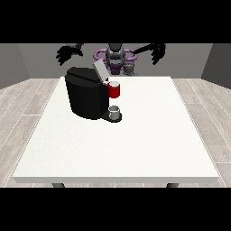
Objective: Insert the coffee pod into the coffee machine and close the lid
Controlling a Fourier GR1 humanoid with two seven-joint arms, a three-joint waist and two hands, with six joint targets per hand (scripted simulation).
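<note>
We look across a large white counter [135,149] that fills most of the view, its top plain and its near edge running along the bottom, with two dark legs just showing beneath it. Around it lies a pale wood-plank floor [22,108], and grey walls [27,61] close the room behind.

On the counter's far left part stands a black coffee machine [86,94], set well back from the near edge and close to the left edge. Its grey lid [100,71] is tilted up, open. At the machine's front a red part [114,90] with a light top sits under the lid; we take it for the pod holder, and we cannot tell whether the coffee pod itself is inside it. Below that, a small grey cup [115,111] stands on the machine's base.

The near half and the whole right side of the counter are open surface.

The robot [115,56] stands behind the far edge. Both hands are raised above the counter and touch nothing. The hand at the view's left [66,53] hangs over the machine's back corner, its fingers spread and released. The hand at the view's right [158,52] is well apart from the machine, fingers likewise hanging loose and holding nothing.
</note>
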